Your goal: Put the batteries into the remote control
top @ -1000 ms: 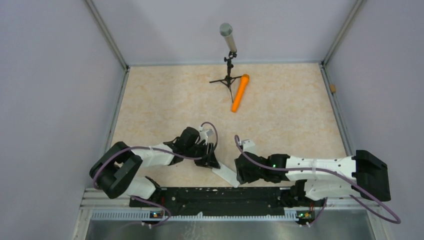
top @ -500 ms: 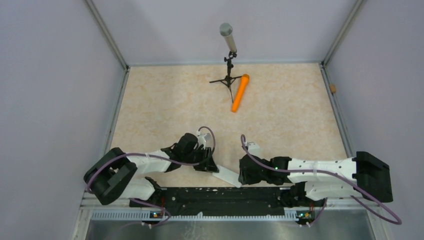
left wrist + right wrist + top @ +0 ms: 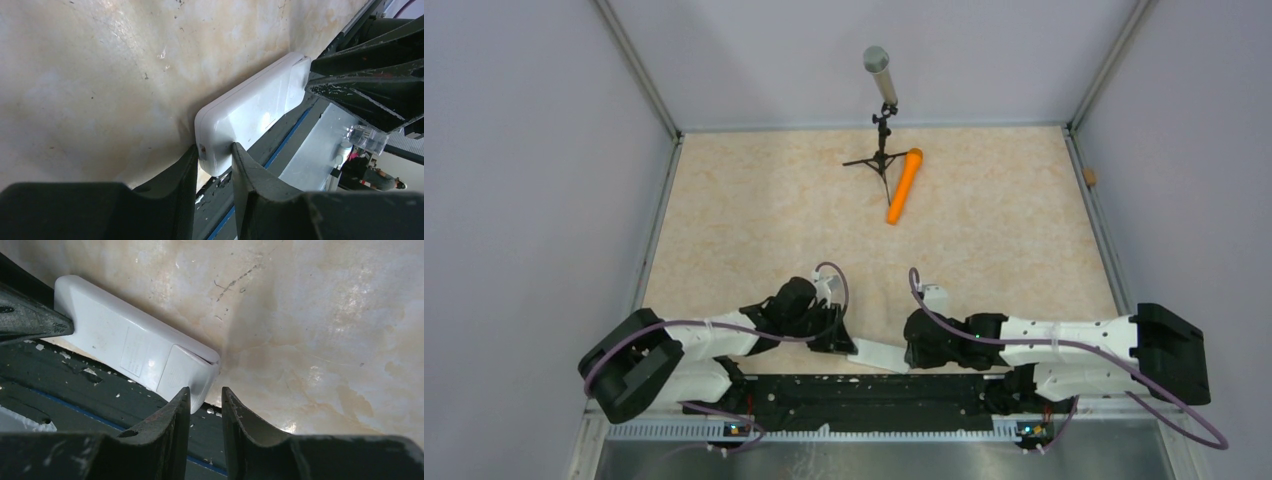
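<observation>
From above, the remote control [image 3: 881, 354] lies plain white back up on the worktop [image 3: 754, 220], at its near edge and between the two arms. A black rail [image 3: 854, 392] runs just on the near side of the remote. The left tool [image 3: 849, 343] meets the remote's left end and the right tool [image 3: 911, 355] its right end. Well beyond the remote, a grey microphone [image 3: 877, 66] stands on a black tripod [image 3: 881, 160], and an orange cylinder [image 3: 904, 186] lies touching the tripod's legs. Nothing lies between them and the remote.

In the left wrist view, the two dark fingers [image 3: 187, 170] are drawn narrow around one end of the remote and press its two sides, so this tool holds it. The dark fingers of the other tool cover the remote's far end. Bare worktop lies on one side of the remote and the rail, with a blue line, runs along the other.

In the right wrist view, the battery cover [image 3: 187, 371] shows at the remote's nearer end. That end's corner pokes between narrow fingers [image 3: 177, 410]. One finger touches the remote and a sliver of gap shows at the other, so I cannot tell whether this tool grips it. The opposite tool's finger overlaps the remote's far end.
</observation>
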`<control>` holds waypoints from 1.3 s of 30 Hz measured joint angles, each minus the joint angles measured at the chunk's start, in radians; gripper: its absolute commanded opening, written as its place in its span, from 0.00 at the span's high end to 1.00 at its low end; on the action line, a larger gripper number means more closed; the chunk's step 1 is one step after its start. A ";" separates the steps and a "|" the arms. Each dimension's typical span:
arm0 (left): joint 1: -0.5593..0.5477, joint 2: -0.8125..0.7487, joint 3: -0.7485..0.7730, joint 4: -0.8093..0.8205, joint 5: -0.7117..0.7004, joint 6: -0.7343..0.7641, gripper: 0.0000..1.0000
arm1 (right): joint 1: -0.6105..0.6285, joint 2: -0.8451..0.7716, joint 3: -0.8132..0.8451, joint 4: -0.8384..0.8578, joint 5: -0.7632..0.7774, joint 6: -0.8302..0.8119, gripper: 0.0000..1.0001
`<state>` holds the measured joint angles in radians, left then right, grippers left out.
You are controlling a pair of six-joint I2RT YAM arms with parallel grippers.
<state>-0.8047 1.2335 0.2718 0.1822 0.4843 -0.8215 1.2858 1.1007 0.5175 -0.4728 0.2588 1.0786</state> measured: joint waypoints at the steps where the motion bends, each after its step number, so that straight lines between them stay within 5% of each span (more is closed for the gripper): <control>1: -0.004 -0.004 -0.001 -0.003 -0.004 -0.004 0.69 | 0.000 0.000 0.000 -0.006 0.004 0.001 0.72; 32: -0.068 0.041 -0.020 0.074 -0.020 -0.113 0.87 | 0.002 0.068 0.008 0.006 0.011 0.015 0.82; 39: -0.068 0.044 -0.020 0.076 -0.018 -0.119 0.80 | 0.004 0.101 0.039 -0.023 0.014 0.011 0.81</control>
<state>-0.8722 1.2778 0.2516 0.2581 0.4667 -0.9409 1.2896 1.2015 0.5568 -0.4961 0.2733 1.0893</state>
